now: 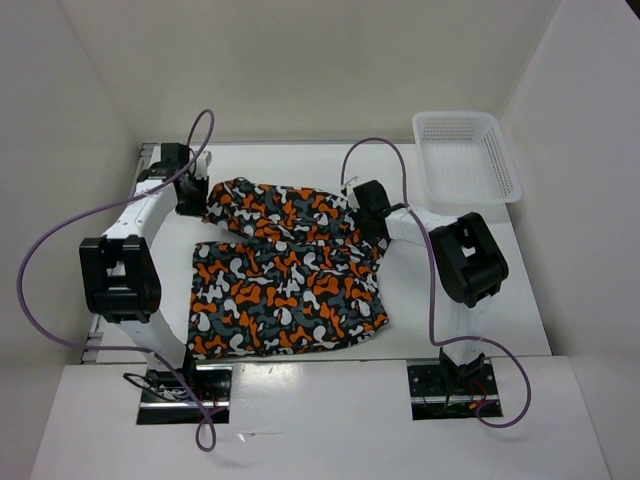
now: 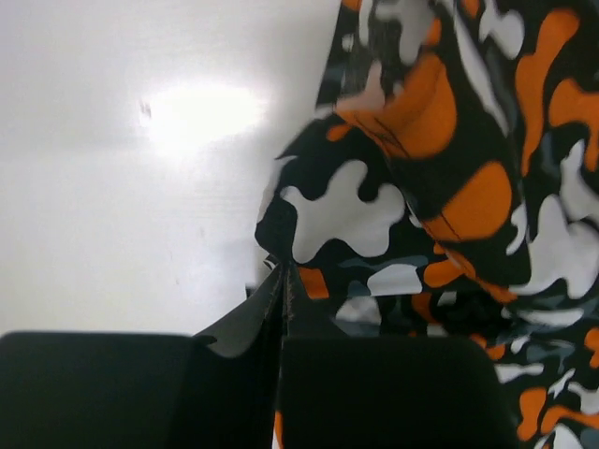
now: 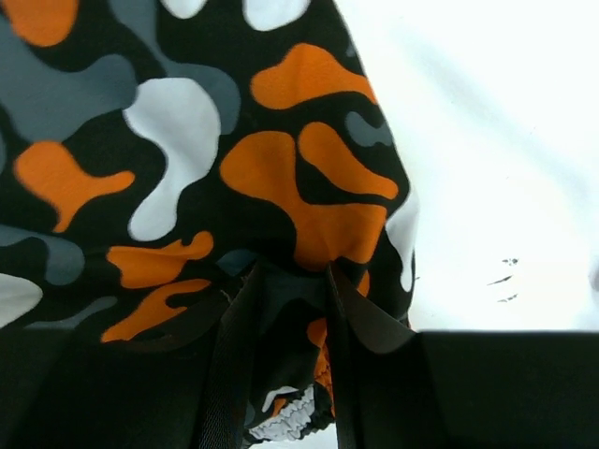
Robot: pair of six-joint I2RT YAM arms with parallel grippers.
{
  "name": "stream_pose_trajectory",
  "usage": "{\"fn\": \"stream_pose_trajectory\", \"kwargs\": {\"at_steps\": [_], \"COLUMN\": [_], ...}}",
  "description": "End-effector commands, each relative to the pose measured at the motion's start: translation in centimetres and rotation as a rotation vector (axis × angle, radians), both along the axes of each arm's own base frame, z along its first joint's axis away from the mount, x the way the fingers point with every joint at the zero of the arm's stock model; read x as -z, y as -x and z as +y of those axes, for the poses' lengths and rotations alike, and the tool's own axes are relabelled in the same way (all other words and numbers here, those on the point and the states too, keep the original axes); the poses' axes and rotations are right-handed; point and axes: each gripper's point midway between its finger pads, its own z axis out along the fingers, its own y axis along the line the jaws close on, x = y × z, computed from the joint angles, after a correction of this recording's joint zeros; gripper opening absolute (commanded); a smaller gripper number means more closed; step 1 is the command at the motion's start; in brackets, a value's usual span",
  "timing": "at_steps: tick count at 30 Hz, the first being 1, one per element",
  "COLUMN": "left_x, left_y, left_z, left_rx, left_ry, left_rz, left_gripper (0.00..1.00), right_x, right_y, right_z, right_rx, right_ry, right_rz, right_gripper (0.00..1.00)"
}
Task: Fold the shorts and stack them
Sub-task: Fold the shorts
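The camouflage shorts (image 1: 285, 280) lie in the middle of the white table, their near part flat and their far edge lifted and creased. My left gripper (image 1: 193, 197) is shut on the far left corner of the shorts; the left wrist view shows its fingertips (image 2: 281, 281) pinched on the fabric (image 2: 449, 187). My right gripper (image 1: 366, 205) is opening at the far right corner; the right wrist view shows its parted fingers (image 3: 234, 318) around a bunch of the fabric (image 3: 234, 140) with the elastic hem between them.
A white plastic mesh basket (image 1: 466, 155) stands at the far right corner of the table. White walls enclose the table on three sides. Purple cables loop over both arms.
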Motion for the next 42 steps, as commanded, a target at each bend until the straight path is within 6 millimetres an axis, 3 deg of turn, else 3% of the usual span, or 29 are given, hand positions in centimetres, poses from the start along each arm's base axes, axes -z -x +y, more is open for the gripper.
{"fn": "stream_pose_trajectory", "kwargs": {"at_steps": [1,4,6,9,12,13,16,17,19,20,21,22,23,24,25,26,30,31,32,37,42], "left_x": [2.2,4.9,6.7,7.3,6.0,3.8,-2.0,-5.3,-7.3,-5.5,-7.3,-4.3,-3.4,-5.4,-4.9,-1.8,-0.4,1.8,1.0,4.8,9.3], "left_y": [4.7,6.8,8.4,9.8,9.9,8.0,4.0,1.0,-2.1,-3.7,-6.2,-8.1,-9.5,-12.0,-13.3,-14.5,-19.5,-20.1,-21.0,-20.3,-17.7], "left_z": [1.7,1.5,1.2,0.4,0.0,0.1,-0.2,-0.2,-1.0,-1.2,-1.5,-2.2,-2.6,-3.7,-4.4,-4.7,-5.7,-5.7,-5.5,-8.6,-9.0], "left_rx": [-0.046,-0.046,-0.039,-0.023,-0.014,-0.013,0.009,0.020,0.054,0.064,0.085,0.100,0.106,0.130,0.143,0.143,0.156,0.154,0.151,0.196,0.198], "left_ry": [-0.024,-0.022,-0.008,0.032,0.054,0.049,0.070,0.072,0.112,0.133,0.148,0.154,0.148,0.130,0.130,0.124,0.103,0.105,0.096,0.102,0.106], "left_rz": [0.118,0.175,0.234,0.299,0.307,0.242,0.064,-0.039,-0.109,-0.075,-0.141,-0.100,-0.095,-0.165,-0.173,-0.125,-0.198,-0.172,-0.207,-0.136,0.010], "left_gripper": [0.00,0.02,0.07,0.24,0.45,0.50,0.58,0.60,0.65,0.66,0.68,0.68,0.69,0.69,0.69,0.71,0.75,0.75,0.76,0.80,0.80], "right_x": [-0.5,-1.0,-1.9,-4.8,-8.0,-9.9,-12.5,-13.3,-13.0,-12.5,-11.7,-10.4,-9.8,-8.8,-7.7,-7.7,-6.2,-6.7,-6.2,-5.3,-2.9], "right_y": [-1.1,-1.7,-2.5,-3.6,-4.1,-4.5,-4.2,-4.3,-3.9,-3.8,-3.6,-3.3,-3.2,-3.1,-3.1,-3.3,-4.0,-4.5,-4.6,-4.6,-3.2], "right_z": [0.1,0.9,2.4,4.9,6.8,7.1,6.8,6.5,5.3,4.8,3.9,2.7,2.0,1.5,0.4,-0.1,-2.0,-2.5,-3.0,-3.2,-3.5], "right_rx": [-0.007,-0.031,-0.092,-0.144,-0.176,-0.165,-0.124,-0.112,-0.093,-0.073,-0.051,-0.035,-0.024,-0.027,-0.009,-0.001,0.031,0.036,0.044,0.032,-0.041], "right_ry": [0.027,0.006,-0.010,-0.069,-0.098,-0.124,-0.151,-0.145,-0.130,-0.142,-0.138,-0.135,-0.128,-0.121,-0.119,-0.125,-0.114,-0.110,-0.113,-0.113,-0.079], "right_rz": [-0.040,-0.048,-0.059,-0.097,-0.141,-0.173,-0.197,-0.212,-0.200,-0.184,-0.161,-0.130,-0.116,-0.092,-0.067,-0.065,-0.042,-0.055,-0.043,-0.017,0.060], "right_gripper": [0.38,0.41,0.49,0.61,0.69,0.73,0.77,0.77,0.77,0.77,0.77,0.77,0.77,0.77,0.77,0.77,0.77,0.77,0.77,0.79,0.80]}}
